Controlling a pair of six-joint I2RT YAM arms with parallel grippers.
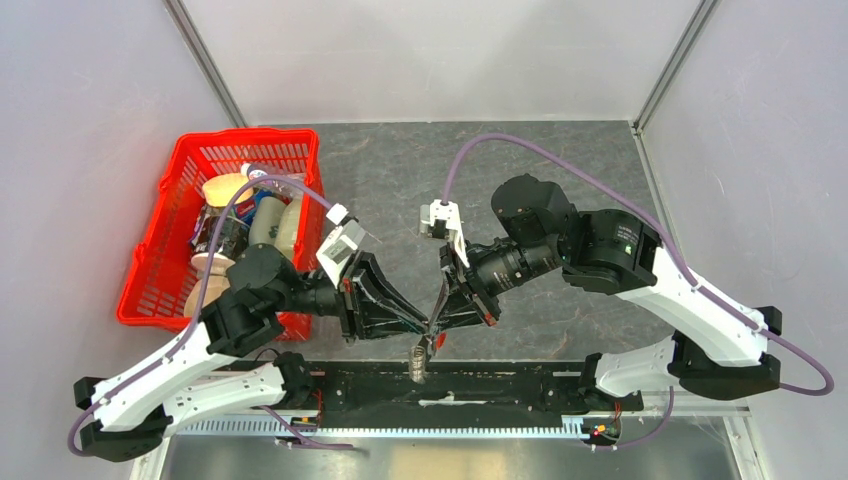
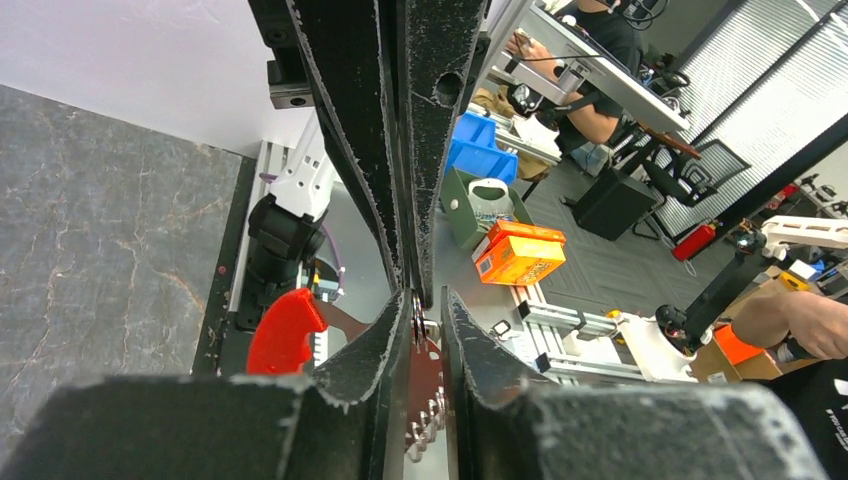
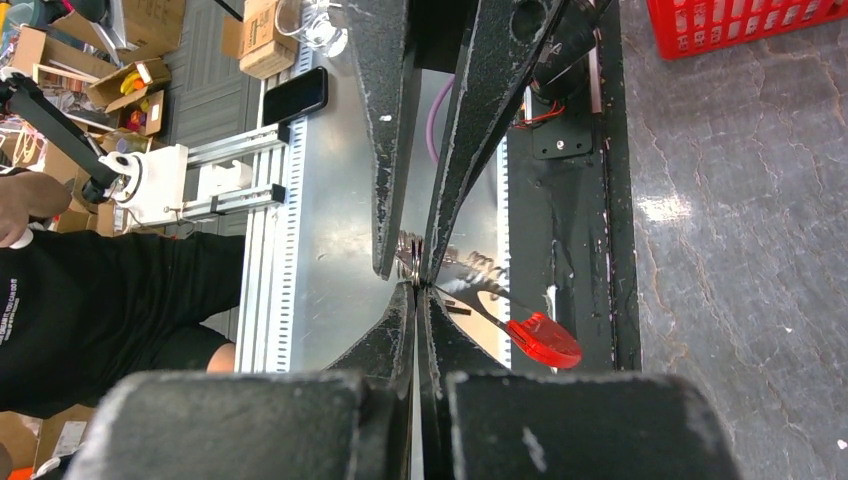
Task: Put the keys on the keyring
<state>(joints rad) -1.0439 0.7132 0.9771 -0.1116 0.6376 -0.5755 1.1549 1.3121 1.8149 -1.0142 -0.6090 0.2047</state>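
Keyring (image 2: 425,400) hangs mid-air over the table's (image 1: 580,170) near edge, centre, between both gripper tips. Right gripper (image 3: 418,290) clenched tight at its top; left gripper (image 2: 428,300) jaws straddle it, grip unclear.

No legible text, number or brand found in any view. White print on the sleeve of a black shirt (image 3: 110,300) is too small to read. Markings on an orange box (image 2: 520,255) and labels on bottles (image 1: 268,215) in the red basket (image 1: 158,255) cannot be made out.
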